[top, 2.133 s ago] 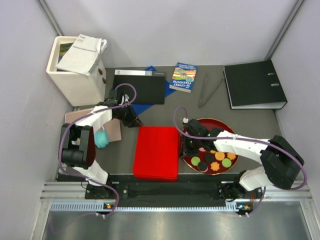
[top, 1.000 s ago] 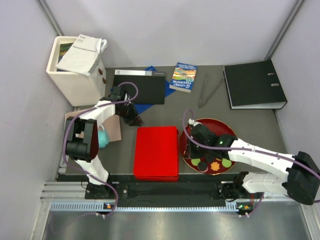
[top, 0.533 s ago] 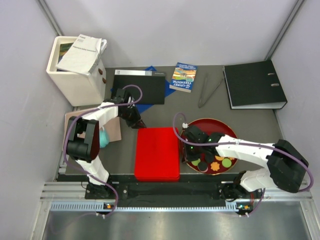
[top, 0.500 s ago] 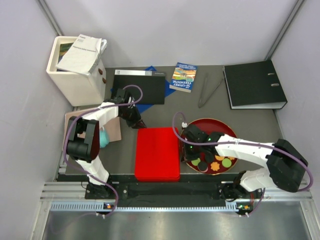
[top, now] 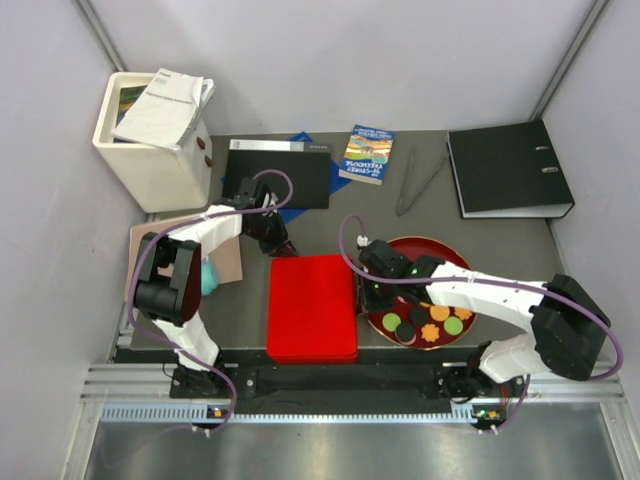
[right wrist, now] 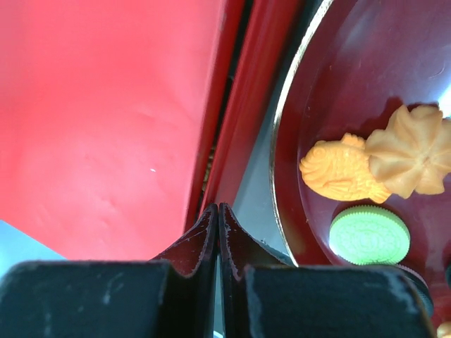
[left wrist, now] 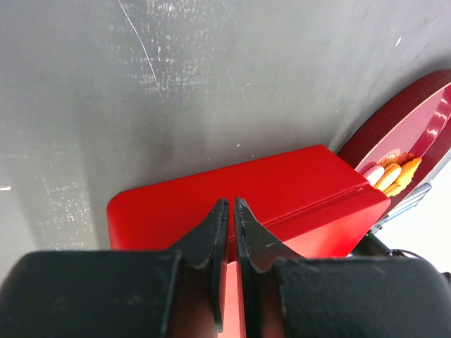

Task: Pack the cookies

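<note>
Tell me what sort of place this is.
Probably a robot lab test cell: plain white walls box in a grey table, the left arm and right arm are bolted at its edge, and a black binder lies as a prop.

Red box (top: 313, 308) just beside tray (top: 440, 250) rim, narrow gap between, bare table (top: 325, 232) beyond box

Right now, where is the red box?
In the top view the red box lies in the near middle of the table, directly left of the round dark-red tray holding the cookies.
</note>
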